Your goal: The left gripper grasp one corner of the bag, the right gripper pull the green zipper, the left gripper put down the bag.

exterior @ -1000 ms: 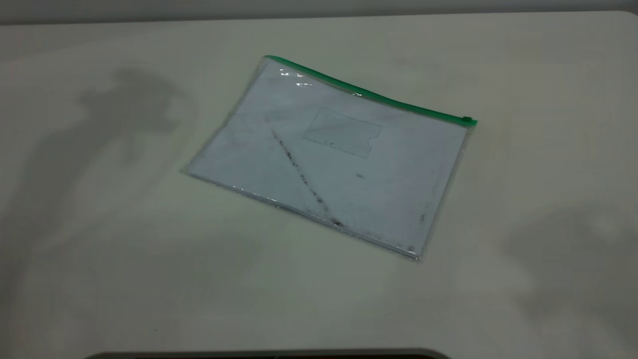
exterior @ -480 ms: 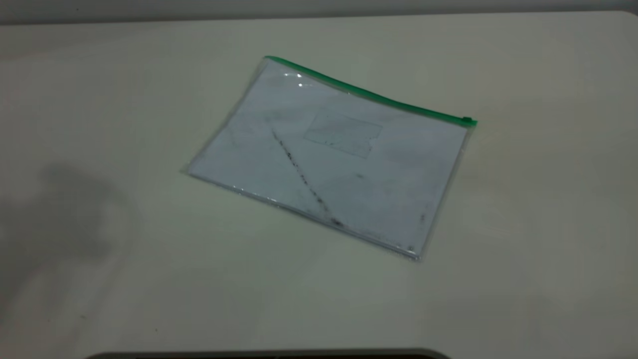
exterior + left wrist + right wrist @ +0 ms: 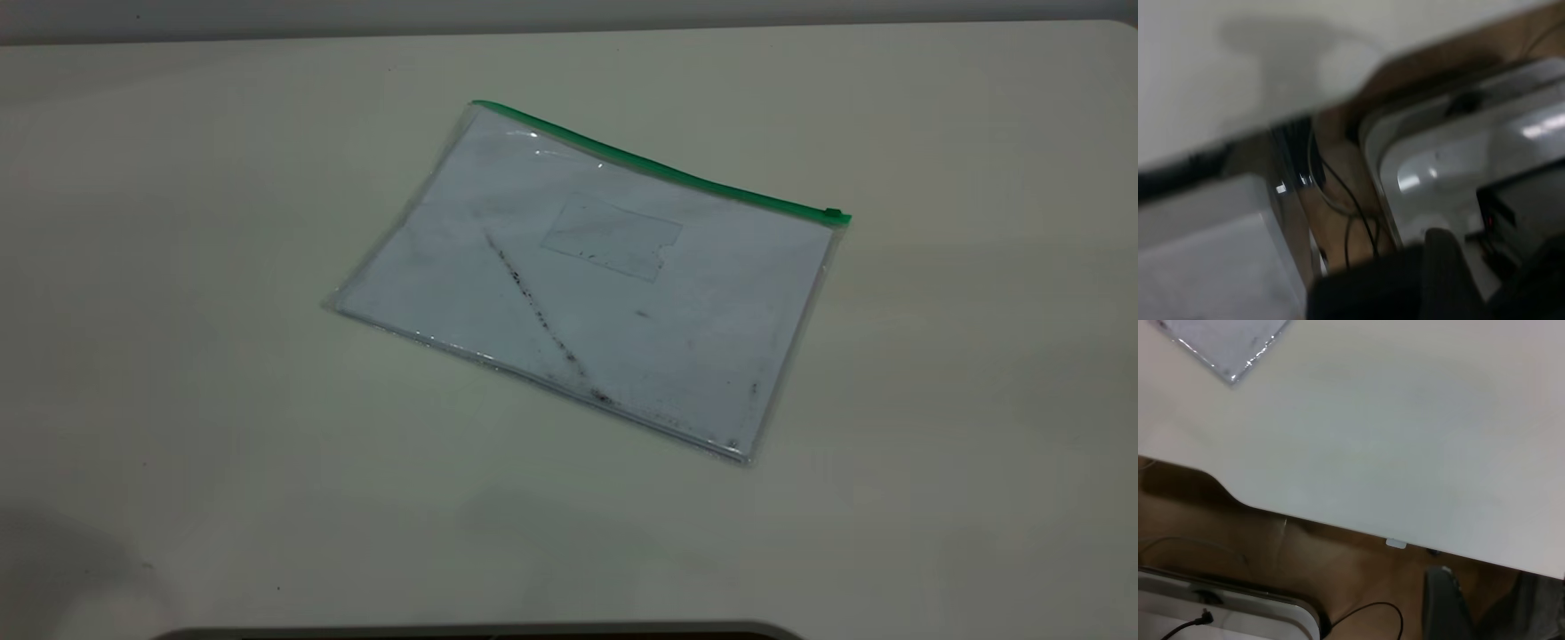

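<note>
Flat near the middle of the pale cream table (image 3: 178, 267), towards its far edge: a rectangular clear plastic bag (image 3: 622, 338) with a white sheet inside and a dark diagonal smudge. Along its far long edge, a narrow bright green zipper (image 3: 658, 169), slider tab at the right-hand end. Both arms outside the exterior view.

Black left gripper (image 3: 1485, 293) off the table edge, above brown floor, black cables (image 3: 1351, 227) and possibly a grey-white tray (image 3: 1451, 153); open. Black right gripper (image 3: 1471, 613) beyond the notched table edge, also open. Only the right wrist view catches a bag corner (image 3: 1231, 353).
</note>
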`<state>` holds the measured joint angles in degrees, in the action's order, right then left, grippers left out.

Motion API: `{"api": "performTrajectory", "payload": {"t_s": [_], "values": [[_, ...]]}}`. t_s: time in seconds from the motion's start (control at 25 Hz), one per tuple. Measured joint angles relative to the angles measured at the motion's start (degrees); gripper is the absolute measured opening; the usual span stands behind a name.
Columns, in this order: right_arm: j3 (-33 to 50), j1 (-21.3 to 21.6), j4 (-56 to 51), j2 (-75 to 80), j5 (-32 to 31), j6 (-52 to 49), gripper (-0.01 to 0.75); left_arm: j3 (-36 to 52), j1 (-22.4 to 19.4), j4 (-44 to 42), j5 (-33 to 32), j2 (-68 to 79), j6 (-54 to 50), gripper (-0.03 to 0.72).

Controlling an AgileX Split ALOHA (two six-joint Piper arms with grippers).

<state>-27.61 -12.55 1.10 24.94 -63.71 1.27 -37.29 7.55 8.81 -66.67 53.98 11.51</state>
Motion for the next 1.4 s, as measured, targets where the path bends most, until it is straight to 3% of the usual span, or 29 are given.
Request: {"api": "performTrajectory", "payload": {"t_s": [0.2,0.8,0.92,1.16,1.4], "values": [[0.0,0.0,0.1,0.0,0.0,-0.1,0.438,9.0,0.0,-0.3,2.4,-13.0,-1.3,0.467],[0.0,0.0,0.1,0.0,0.0,-0.1,0.438,9.1,0.0,-1.9,1.9,-52.9,-3.9,0.467],[0.1,0.2,0.1,-1.1,0.1,-0.1,0.438,9.1,0.0,-1.9,1.0,-54.9,-3.9,0.467],[0.1,5.7,-0.1,-13.5,-0.1,-0.1,0.438,9.1,-0.3,-1.9,1.0,-54.9,-3.8,0.467],[0.1,6.3,0.0,-25.8,-0.8,-0.1,0.438,9.1,-4.6,-1.9,1.0,-55.0,-3.8,0.467]]}}
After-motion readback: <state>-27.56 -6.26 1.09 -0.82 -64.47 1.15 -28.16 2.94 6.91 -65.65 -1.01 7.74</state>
